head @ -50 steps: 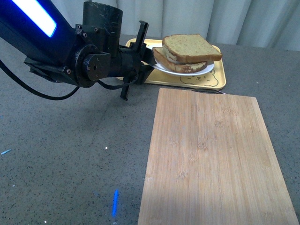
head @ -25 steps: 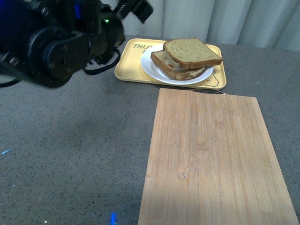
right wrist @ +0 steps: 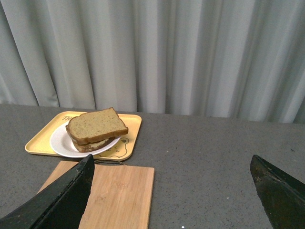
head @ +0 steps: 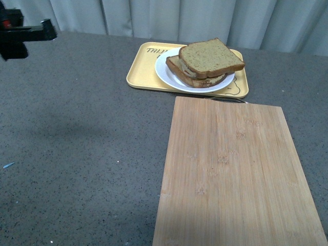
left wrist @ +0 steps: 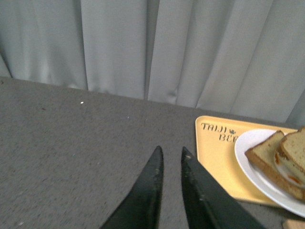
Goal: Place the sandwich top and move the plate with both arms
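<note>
Left arm (head: 20, 33) has withdrawn since the frame a second ago. It then reached to the rim of the plate (head: 168, 78), which hung tilted above the yellow tray (head: 139, 73). It now shows only at the 10 o'clock edge of the front view, well apart from the food. The plate rests flat on the tray.

Task things: sandwich top (head: 211, 57) lies on the stack, skewed a little against the slices below and overhanging toward 3 o'clock. The stack sits on the plate, off-centre toward 3 o'clock.

Grippers: left gripper (left wrist: 170, 150) has its fingers (left wrist: 147, 191) almost together with only a thin slit between them, and nothing is held. Right gripper (right wrist: 170, 162) is spread wide and empty. It looks at the tray from well back and is out of the front view.

Judgement: placing looks done, and the step in hand is the retreat. To do it well:
- Keep the left arm high and moving away toward 9 o'clock.
- Make no sweep back across the tray, since the skewed top slice could slide with a light knock.
- Hold the right arm where it is.

Surroundings: wooden cutting board (head: 236, 169) lies bare at 6 o'clock of the tray, its far edge just beside the tray's near lip. A thin wire loop (head: 225, 99) shows at that edge. Grey curtain (head: 154, 20) hangs behind at 12 o'clock. Nothing stands in the left arm's path over the grey table (head: 77, 143).
</note>
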{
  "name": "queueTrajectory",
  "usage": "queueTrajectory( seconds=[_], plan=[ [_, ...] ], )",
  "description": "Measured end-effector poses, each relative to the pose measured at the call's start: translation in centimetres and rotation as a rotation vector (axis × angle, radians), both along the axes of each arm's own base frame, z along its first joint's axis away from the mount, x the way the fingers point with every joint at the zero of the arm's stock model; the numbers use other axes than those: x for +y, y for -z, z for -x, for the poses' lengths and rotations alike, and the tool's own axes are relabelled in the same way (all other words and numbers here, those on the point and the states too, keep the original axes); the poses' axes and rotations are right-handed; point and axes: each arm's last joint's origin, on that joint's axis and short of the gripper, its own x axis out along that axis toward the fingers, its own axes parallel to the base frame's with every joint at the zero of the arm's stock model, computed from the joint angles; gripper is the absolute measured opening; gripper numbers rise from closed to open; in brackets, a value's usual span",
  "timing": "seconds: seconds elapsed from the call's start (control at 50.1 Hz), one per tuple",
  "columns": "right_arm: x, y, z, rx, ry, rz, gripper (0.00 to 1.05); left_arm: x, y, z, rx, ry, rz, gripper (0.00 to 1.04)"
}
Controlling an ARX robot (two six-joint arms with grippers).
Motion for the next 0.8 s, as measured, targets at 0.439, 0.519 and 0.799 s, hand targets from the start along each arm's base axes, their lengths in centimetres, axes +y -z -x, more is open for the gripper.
queueTrajectory(
  seconds=[0.439, 0.519, 0.799],
  plan=[
    [0.0, 0.0, 0.0, 0.000, 0.000, 0.000, 0.95, 2.8, -1.5, 7.4, -0.002, 0.003, -0.019, 0.04],
    [0.0, 0.0, 0.0, 0.000, 0.000, 0.000, 0.95, 3.1, -1.7, 8.5, -0.002, 0.005, -0.021, 0.04],
    [0.0, 0.0, 0.0, 0.000, 0.000, 0.000, 0.95, 4.5, -2.9, 11.2, -0.006, 0.005, -0.024, 0.04]
  ],
)
